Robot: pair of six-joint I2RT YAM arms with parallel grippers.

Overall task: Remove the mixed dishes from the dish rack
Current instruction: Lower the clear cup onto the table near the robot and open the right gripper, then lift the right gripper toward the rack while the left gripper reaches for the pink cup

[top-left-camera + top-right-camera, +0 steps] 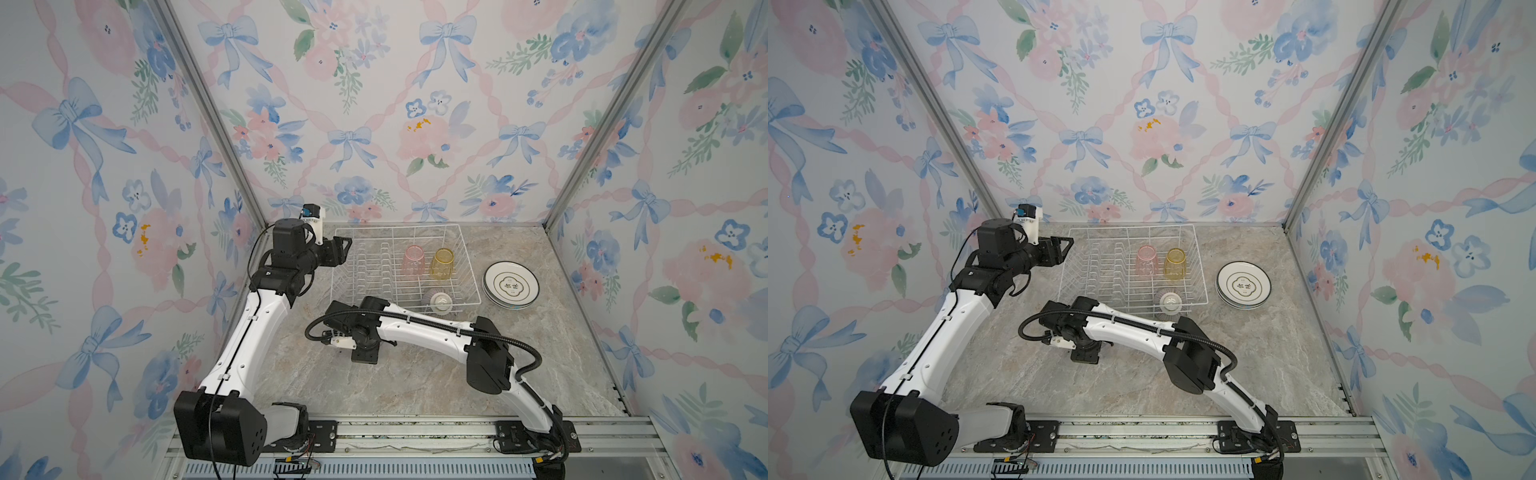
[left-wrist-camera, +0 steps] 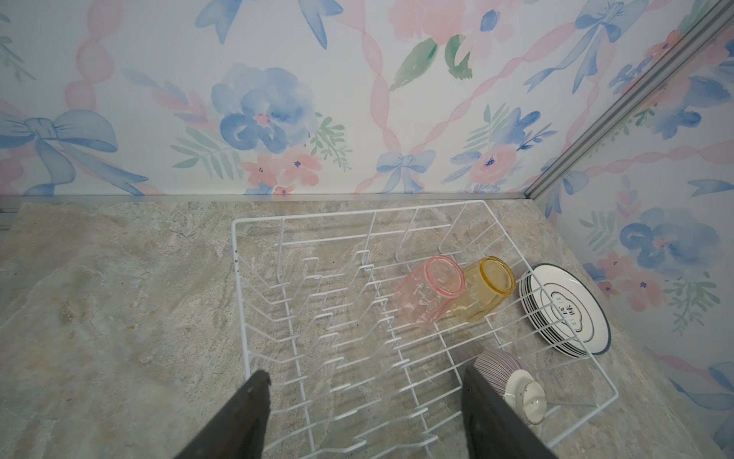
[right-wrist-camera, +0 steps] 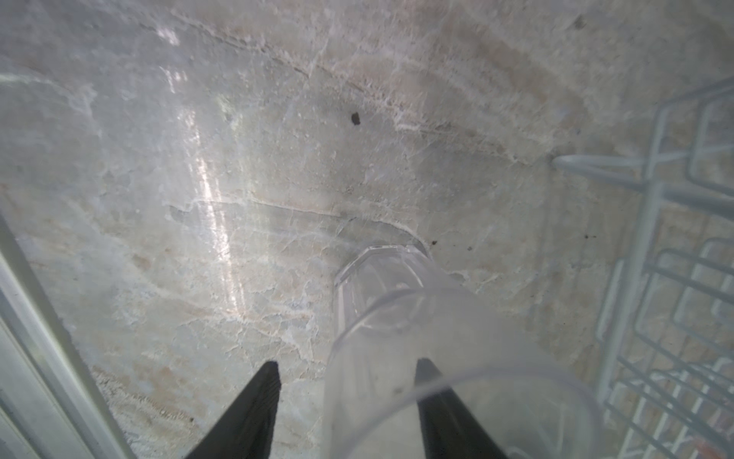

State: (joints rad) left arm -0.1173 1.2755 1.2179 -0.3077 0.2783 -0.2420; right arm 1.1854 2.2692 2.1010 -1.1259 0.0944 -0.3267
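I read left gripper (image 2: 365,373) wide, empty, at the dish rack (image 1: 365,266) edge, right gripper (image 3: 347,363) parted at the rim of the clear tumbler (image 3: 397,298) — glass upright on the tabletop (image 3: 198,119).

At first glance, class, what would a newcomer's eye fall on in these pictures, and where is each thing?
The white wire dish rack at the back of the table holds a pink tumbler, a yellow tumbler and a striped bowl. A stack of dark-rimmed plates lies just right of it. In the right wrist view a clear tumbler looms beside the open right gripper.
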